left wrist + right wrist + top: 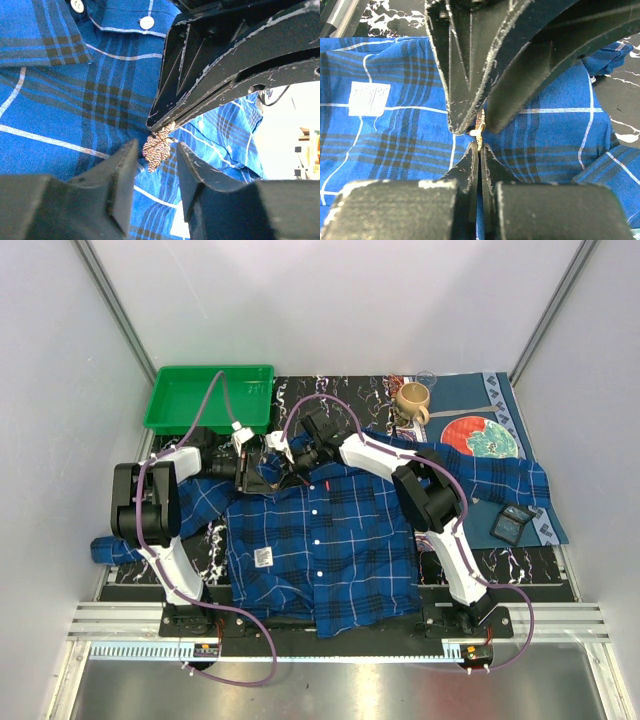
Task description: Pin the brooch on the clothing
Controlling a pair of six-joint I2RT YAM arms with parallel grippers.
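Note:
The blue plaid clothing (330,540) lies spread on the table, and both grippers meet above its collar end. The brooch (157,150), a small pale gold beaded flower, hangs just over the fabric (75,100). My right gripper (479,146) is shut on the brooch (480,131), pinching its thin edge. In the left wrist view the right gripper (161,126) comes in from the upper right and holds the brooch by its top. My left gripper (156,145) is open, one finger on each side of the brooch with a gap on both sides. In the top view the brooch is hidden between the fingers.
A green tray (210,398) stands at the back left. A tan mug (412,400) and a red and teal plate (483,436) sit on the blue mat at the back right. A small dark object (512,523) lies at the right. A white label (264,557) lies on the shirt.

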